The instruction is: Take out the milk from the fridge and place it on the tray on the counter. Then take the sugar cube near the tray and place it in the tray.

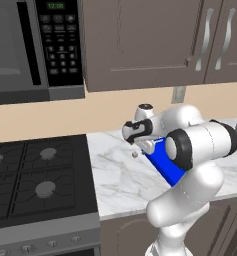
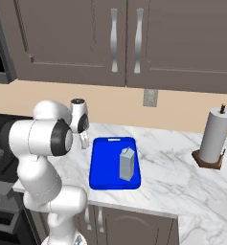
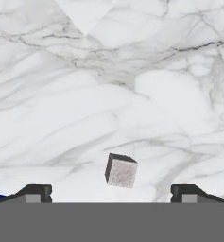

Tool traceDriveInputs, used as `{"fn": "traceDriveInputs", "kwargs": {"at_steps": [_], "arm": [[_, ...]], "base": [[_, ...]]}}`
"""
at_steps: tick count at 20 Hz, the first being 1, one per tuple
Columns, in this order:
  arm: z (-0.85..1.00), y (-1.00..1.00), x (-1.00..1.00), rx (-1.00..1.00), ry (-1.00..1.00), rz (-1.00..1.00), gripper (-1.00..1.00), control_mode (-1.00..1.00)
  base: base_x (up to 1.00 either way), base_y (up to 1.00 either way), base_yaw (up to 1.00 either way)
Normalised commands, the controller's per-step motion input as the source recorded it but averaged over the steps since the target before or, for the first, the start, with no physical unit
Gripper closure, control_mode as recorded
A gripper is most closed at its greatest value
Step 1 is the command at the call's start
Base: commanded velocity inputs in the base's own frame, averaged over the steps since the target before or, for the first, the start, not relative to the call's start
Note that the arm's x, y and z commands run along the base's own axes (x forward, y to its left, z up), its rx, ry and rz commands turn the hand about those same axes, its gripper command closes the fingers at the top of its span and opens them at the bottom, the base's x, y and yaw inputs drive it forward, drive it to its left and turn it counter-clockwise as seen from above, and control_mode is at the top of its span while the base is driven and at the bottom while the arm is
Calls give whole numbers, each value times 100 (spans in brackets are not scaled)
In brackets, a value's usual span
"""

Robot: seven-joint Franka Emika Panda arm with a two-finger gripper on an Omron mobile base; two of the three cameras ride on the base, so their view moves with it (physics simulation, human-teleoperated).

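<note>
While unblocked, sugar cube (image 3: 121, 171) (paper towel roll (image 2: 214, 136) well apart).

Both base views look forward and down from behind the arm, sharing the counter (image 1: 120, 175) and tray (image 2: 103, 162). The hand view looks close, seemingly straight down, at marble with the sugar cube (image 3: 121, 170) at lower centre.
</note>
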Motion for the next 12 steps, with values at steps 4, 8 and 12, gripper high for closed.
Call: {"fn": "traceDriveInputs", "kwargs": {"at_steps": [4,8,12], "arm": [[-11,1,0,0,3,0,-100,-100],[-16,6,0,0,5,0,-100,-100],[-18,1,0,0,5,0,-100,-100]], "base": [[0,0,0],[0,0,0],[0,0,0]]}}
